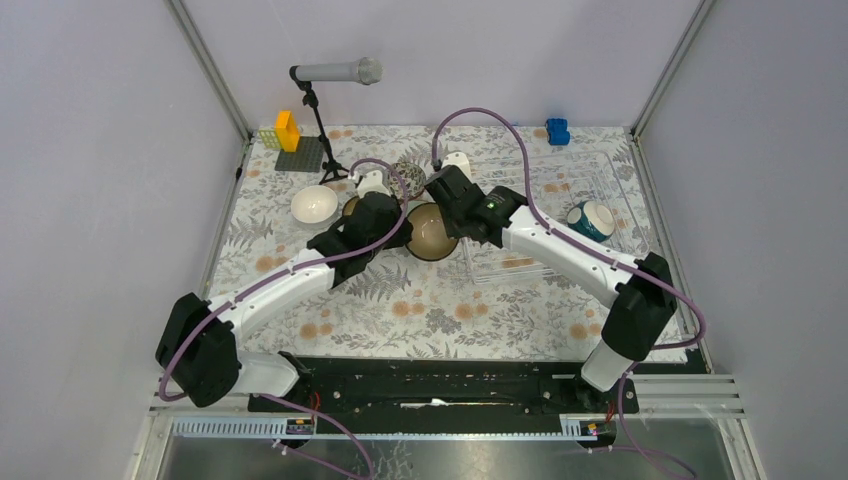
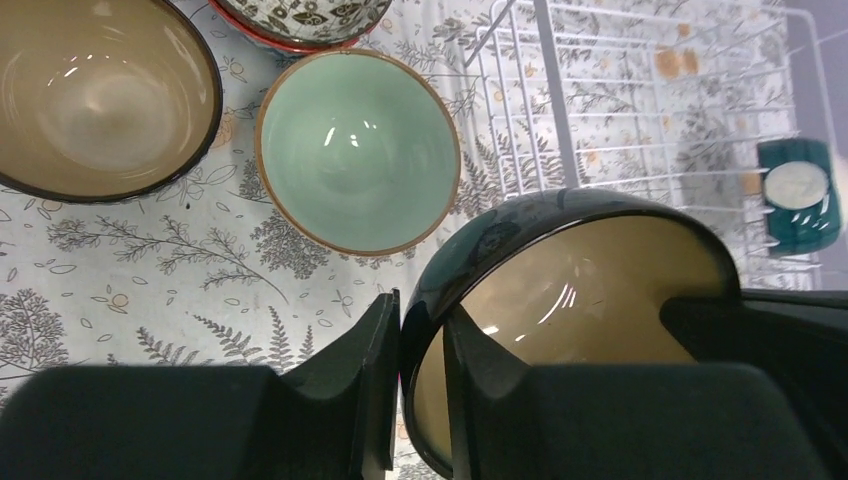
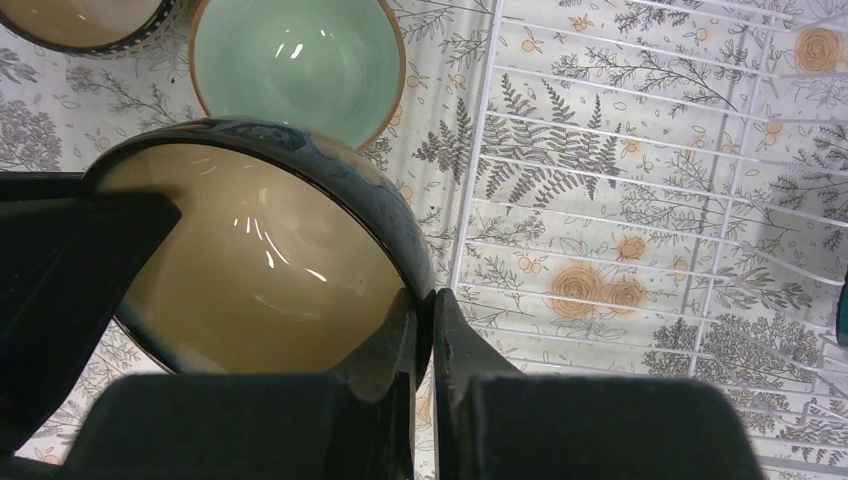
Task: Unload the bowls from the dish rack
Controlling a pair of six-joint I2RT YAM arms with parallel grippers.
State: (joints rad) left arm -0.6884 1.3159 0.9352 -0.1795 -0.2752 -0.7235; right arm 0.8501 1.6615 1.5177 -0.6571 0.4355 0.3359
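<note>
A dark brown bowl with a tan inside (image 1: 432, 234) hangs between both grippers, just left of the white wire dish rack (image 1: 590, 175). My left gripper (image 2: 420, 345) is closing on its left rim (image 2: 590, 290). My right gripper (image 3: 425, 325) is shut on the opposite rim (image 3: 260, 270). A teal bowl (image 1: 592, 220) lies on its side in the rack and also shows in the left wrist view (image 2: 800, 195). On the table to the left stand a mint green bowl (image 2: 358, 150), a second brown bowl (image 2: 95, 95), a patterned bowl (image 1: 408, 175) and a white bowl (image 1: 314, 204).
A microphone on a black stand (image 1: 335, 72) stands at the back left, beside yellow and grey blocks (image 1: 290, 140). A blue block (image 1: 557, 130) sits at the back behind the rack. Grey walls close in the floral-patterned table (image 1: 440, 310) on three sides.
</note>
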